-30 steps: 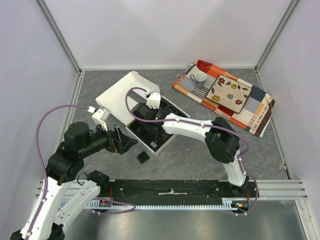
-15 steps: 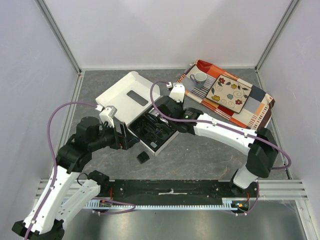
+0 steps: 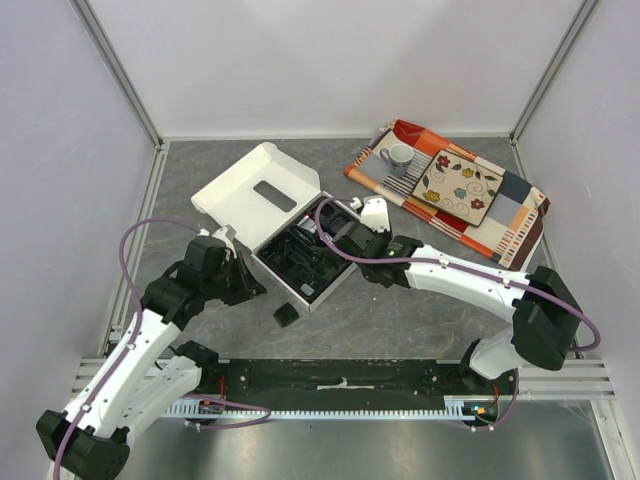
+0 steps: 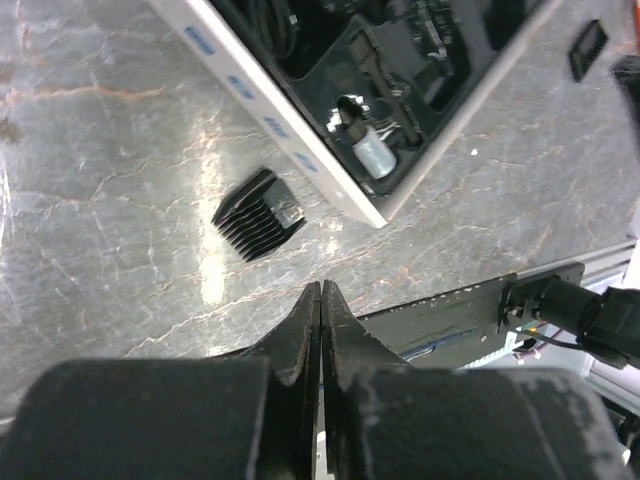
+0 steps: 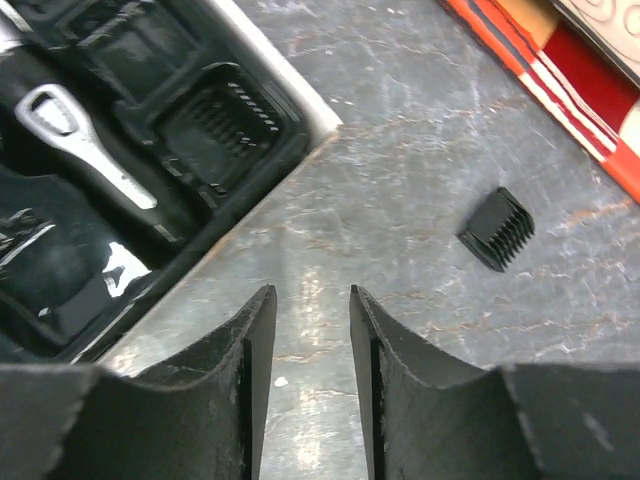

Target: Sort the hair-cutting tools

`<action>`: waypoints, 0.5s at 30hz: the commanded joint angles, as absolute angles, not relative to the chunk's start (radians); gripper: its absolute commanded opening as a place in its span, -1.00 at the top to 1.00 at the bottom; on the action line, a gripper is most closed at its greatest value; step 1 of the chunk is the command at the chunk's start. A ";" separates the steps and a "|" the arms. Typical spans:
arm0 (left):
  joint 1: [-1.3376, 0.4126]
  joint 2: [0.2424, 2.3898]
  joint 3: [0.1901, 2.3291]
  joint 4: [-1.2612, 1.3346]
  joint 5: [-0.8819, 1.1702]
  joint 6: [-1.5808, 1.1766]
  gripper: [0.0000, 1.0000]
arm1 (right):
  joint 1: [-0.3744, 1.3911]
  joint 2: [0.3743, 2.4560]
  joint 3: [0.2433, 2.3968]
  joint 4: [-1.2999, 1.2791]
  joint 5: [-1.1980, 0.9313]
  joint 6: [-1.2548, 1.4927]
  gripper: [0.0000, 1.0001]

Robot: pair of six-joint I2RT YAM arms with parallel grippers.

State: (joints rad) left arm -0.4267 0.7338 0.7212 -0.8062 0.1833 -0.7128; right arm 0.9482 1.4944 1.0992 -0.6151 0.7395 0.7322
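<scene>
Left gripper [image 4: 320, 292]: jaws together, empty, nearer arm
Comb attachment [image 4: 258, 213]: on worktop [image 4: 100, 200], just beside box [image 4: 290, 150] corner, ahead and left of those jaws in the left wrist view, long axis diagonal
Right gripper [image 5: 310, 295]: jaws partly apart, empty

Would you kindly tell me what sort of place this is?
Likely a robot test cell: plain white panel walls on aluminium posts, a grey marbled tabletop, two white-and-black arms bolted on.

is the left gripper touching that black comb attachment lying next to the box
Apart. The left wrist view shows the left gripper shut on nothing, with bare table between its tips and the comb attachment.
</scene>
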 commanded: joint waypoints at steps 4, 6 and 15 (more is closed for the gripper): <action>-0.425 0.785 0.657 -0.799 0.095 -0.891 0.95 | 0.728 1.433 1.019 -0.497 0.692 0.730 0.34; -0.425 0.804 0.650 -0.805 0.049 -0.914 0.96 | 0.677 1.434 1.017 -0.470 0.672 0.726 0.43; -0.425 1.004 0.640 -0.686 -0.074 -0.989 0.95 | 0.516 1.658 1.175 -0.302 0.520 0.508 1.00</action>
State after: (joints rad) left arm -0.4267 0.9230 0.6472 -0.7830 0.0063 -0.9195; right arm 0.5480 1.5570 1.0805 -0.4259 0.6205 0.6472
